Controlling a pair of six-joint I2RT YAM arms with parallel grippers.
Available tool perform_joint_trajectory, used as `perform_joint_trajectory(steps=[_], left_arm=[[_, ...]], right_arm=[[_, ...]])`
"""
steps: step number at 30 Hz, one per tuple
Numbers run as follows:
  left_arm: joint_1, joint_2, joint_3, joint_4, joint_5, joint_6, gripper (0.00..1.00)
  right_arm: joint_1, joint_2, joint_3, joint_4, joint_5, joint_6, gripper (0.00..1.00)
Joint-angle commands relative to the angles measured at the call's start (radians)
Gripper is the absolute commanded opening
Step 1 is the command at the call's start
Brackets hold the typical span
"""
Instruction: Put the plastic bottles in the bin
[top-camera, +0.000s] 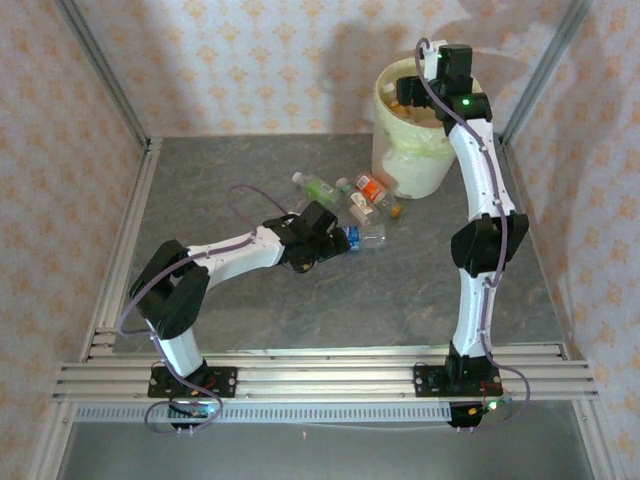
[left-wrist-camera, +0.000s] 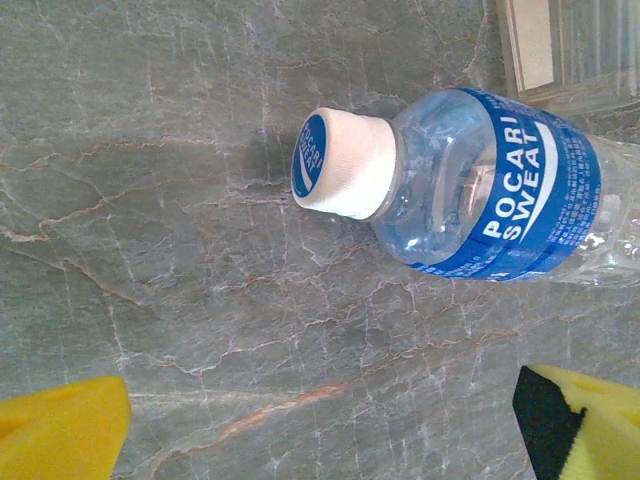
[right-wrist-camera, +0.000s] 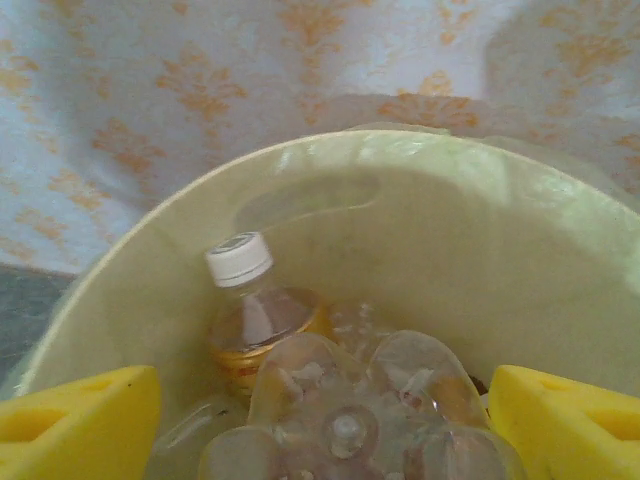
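Note:
A clear plastic bottle with a blue Pocari Sweat label and a white cap (left-wrist-camera: 470, 190) lies on its side on the grey table, just ahead of my left gripper (left-wrist-camera: 325, 425), which is open with bare table between its yellow fingers. From above, that bottle (top-camera: 364, 237) lies at the left gripper (top-camera: 333, 246). Several more bottles (top-camera: 365, 195) lie near the bin (top-camera: 412, 165). My right gripper (right-wrist-camera: 325, 425) hangs open over the bin (right-wrist-camera: 520, 250). A clear bottle's base (right-wrist-camera: 345, 420) sits between its fingers, with a gap on the left. An amber bottle with a white cap (right-wrist-camera: 255, 320) rests inside.
A green-labelled bottle (top-camera: 315, 186) lies left of the cluster. The cream bin stands at the back right against the patterned wall. Metal rails (top-camera: 310, 375) run along the near edge, and a frame post (top-camera: 105, 85) stands at the back left.

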Motion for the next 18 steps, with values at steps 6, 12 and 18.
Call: perform_joint_trajectory(steps=[6,12,18], left_arm=[[-0.003,0.008,0.011,-0.017,-0.015,0.008,1.0],[-0.003,0.008,0.009,-0.016,-0.015,0.011,1.0],[-0.003,0.012,0.005,-0.013,-0.013,0.008,1.0]], right_arm=[[-0.006,-0.068,0.037,-0.033,-0.082,0.075,0.93],[-0.009,-0.117,0.011,-0.041,-0.23,0.121,0.99],[-0.009,-0.165,-0.004,-0.023,-0.274,0.188,0.99]])
